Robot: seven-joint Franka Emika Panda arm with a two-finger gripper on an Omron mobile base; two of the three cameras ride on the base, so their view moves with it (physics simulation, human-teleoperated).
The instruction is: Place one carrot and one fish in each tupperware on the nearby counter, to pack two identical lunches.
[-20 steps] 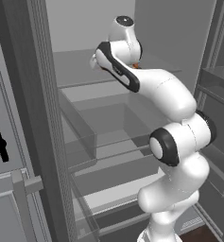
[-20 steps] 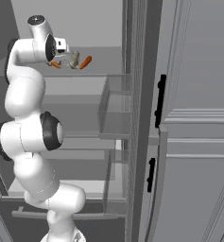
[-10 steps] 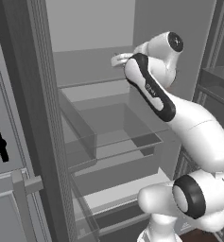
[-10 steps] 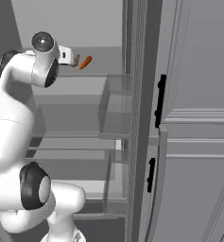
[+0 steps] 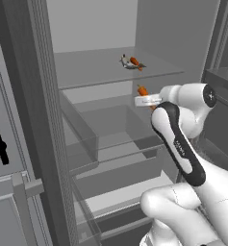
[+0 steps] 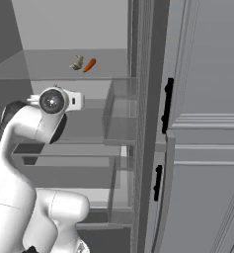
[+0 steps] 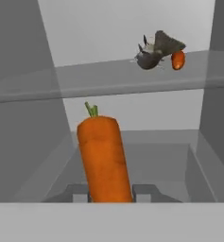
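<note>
An orange carrot (image 7: 104, 158) with a green stub stands upright between my gripper's (image 7: 111, 191) two dark finger tips, which are shut on its lower end. In the left base view the held carrot (image 5: 143, 91) sticks up from the hand, in front of and below the fridge's upper shelf (image 5: 96, 72). On that shelf lie a grey fish (image 7: 153, 53) and, touching it, a second carrot (image 7: 178, 59). The same fish (image 6: 78, 62) and carrot (image 6: 90, 64) show in the right base view. The tupperware and the counter are out of view.
A clear drawer (image 5: 110, 129) sits under the shelf, below and behind the held carrot. The fridge's side frame (image 5: 33, 120) stands close on the left. Grey cabinet doors with black handles (image 6: 167, 106) rise on the right.
The hand has pulled back and down from the upper shelf with one carrot in its grip. The fish and the other carrot stay on the shelf.
</note>
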